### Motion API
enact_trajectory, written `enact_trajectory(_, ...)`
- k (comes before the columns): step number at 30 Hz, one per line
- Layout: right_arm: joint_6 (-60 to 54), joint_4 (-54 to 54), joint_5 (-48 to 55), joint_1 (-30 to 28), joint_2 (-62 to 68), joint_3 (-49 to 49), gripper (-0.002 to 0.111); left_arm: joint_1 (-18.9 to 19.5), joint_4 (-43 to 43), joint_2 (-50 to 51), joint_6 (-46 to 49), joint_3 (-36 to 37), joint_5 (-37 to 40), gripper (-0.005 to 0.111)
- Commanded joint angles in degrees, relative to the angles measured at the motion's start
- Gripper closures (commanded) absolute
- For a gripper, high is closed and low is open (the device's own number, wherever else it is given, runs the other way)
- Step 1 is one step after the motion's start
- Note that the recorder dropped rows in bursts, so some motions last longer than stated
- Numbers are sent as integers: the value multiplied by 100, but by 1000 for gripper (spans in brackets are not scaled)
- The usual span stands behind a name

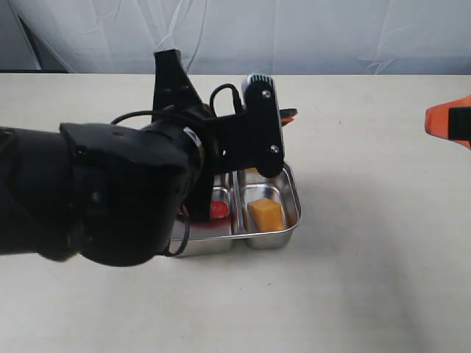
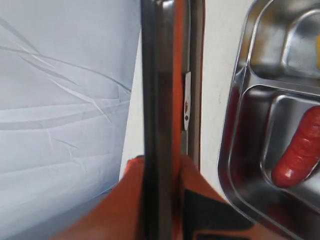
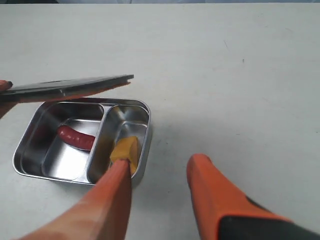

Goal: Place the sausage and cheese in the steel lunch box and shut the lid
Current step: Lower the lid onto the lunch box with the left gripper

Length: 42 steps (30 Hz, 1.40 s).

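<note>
Left arm [image 1: 110,198] blocks the exterior view. The right wrist view shows the uncovered steel lunch box [image 3: 35,130] and the lid [image 3: 70,86] raised clear of it, clamped in the left gripper [image 2: 161,162]. Sausage [image 3: 76,137]: one compartment; cheese [image 1: 266,214] at its 3 o'clock. Right gripper [image 3: 160,162] jaws wide, empty.

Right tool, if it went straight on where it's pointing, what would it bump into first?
Probably the bare table just beside the steel lunch box. One finger of the right tool lines up with the box's cheese end, so it might clip that wall first; depth is hard to judge.
</note>
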Motion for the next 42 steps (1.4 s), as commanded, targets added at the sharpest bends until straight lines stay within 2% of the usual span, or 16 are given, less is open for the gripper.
enact_trajectory(1,8,-119,84,-24,-23,-6,69,-156,157,196,-150,26,145,107)
enact_trajectory(17,8,-164,148,-24,-23,-6,69,-194,380,506,-274,37,-72,107)
enact_trajectory(29,22,-320,163,-24,-23,-6,69,-222,211,770,-274,37,-43,107)
enact_trajectory(31,22,-320,163,-24,-23,-6,69,-320,449,770,-330,37,206,107)
enact_trajectory(34,22,-345,176,-24,-23,-6,69,-598,1249,781,-748,37,793,107)
enact_trajectory(38,22,-359,276,-24,-23,-6,69,-822,754,793,-748,37,820,107)
enact_trajectory(42,22,-311,302,-24,-23,-6,69,-822,616,793,-748,136,829,107)
